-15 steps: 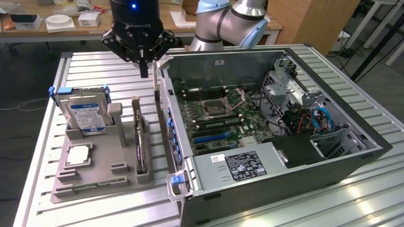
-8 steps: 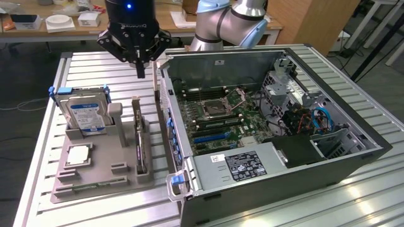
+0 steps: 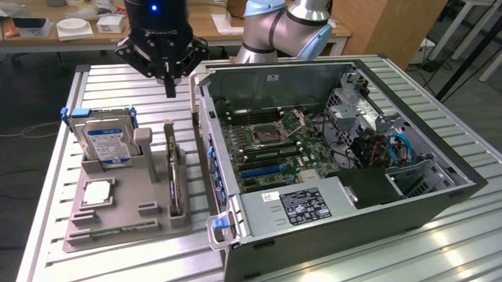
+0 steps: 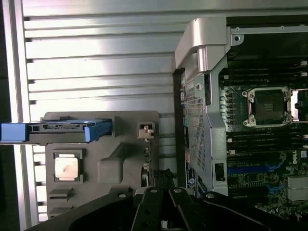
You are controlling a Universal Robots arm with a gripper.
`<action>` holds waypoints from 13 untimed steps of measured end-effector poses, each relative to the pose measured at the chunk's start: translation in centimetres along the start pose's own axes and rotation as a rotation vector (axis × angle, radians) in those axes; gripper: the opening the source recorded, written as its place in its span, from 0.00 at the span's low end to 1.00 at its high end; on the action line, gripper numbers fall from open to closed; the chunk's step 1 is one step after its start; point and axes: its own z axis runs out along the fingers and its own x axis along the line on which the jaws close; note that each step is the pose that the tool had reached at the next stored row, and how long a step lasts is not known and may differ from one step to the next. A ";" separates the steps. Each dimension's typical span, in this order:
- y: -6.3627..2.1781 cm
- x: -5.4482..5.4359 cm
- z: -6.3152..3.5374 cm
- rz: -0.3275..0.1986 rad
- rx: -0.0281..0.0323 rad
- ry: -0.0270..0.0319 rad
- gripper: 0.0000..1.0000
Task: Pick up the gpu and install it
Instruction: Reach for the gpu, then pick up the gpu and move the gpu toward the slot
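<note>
I have the tool (image 3: 169, 88) pinched shut with nothing in it, hanging just above the gpu (image 3: 173, 176) without touching it. The gpu stands edge-on in the grey tray (image 3: 117, 197) on the surface (image 3: 117, 82) (hard drive (image 3: 108, 144) alongside), beside the open computer case (image 3: 345, 247).

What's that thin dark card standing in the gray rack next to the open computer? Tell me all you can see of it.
The gpu is a thin, flat, dark circuit card, seen edge-on like a blade. It stands on its long edge in a slot of the gray holder, between the upright hard drive and the open computer case. Only the holder touches it; the shut gripper hangs higher up, clear of it.
</note>
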 end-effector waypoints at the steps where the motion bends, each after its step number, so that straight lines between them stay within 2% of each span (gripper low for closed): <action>1: 0.00 0.1 0.00 0.000 0.0000 0.0000 0.11; 13: -0.02 0.1 0.07 0.000 0.0014 0.0000 0.11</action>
